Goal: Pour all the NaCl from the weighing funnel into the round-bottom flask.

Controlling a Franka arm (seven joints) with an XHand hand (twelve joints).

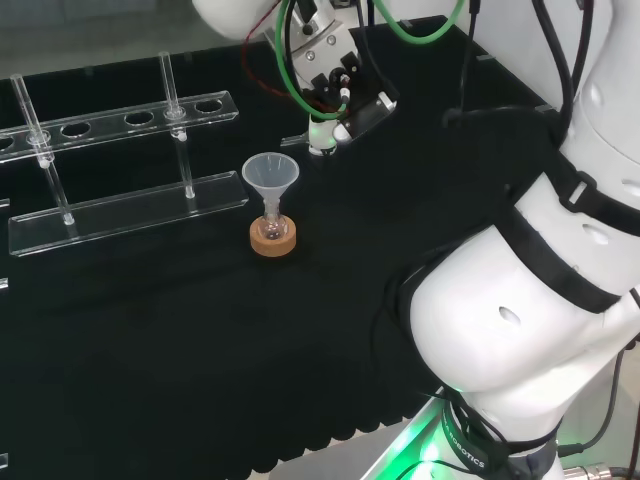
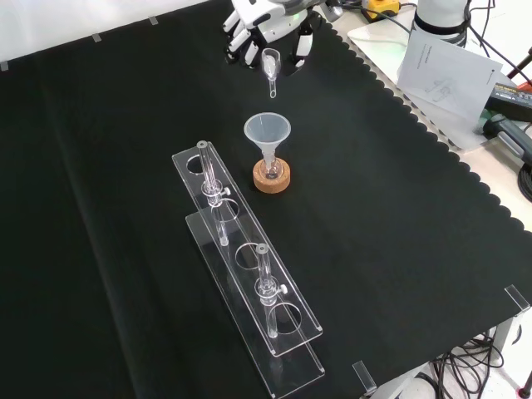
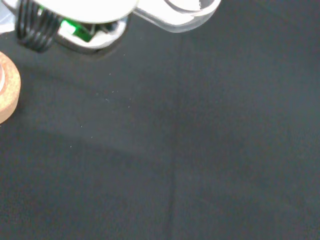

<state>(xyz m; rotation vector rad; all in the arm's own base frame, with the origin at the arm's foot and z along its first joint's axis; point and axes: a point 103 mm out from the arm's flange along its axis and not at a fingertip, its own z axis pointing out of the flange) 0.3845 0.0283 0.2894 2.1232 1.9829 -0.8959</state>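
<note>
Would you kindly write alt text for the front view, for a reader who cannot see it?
At the view's top, the hand holds a small clear weighing funnel, spout down, above and behind a funnel set in a flask on a cork ring. Nearer the camera, a clear rack lies on the black cloth.

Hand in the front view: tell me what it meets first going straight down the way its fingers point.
Probably bare black cloth: the hand, holding the weighing funnel, looks short of the clear funnel, though depth is unclear.

Front view: funnel (image 2: 266,133) in flask on cork ring (image 2: 272,177), right of rack (image 2: 249,274).
</note>
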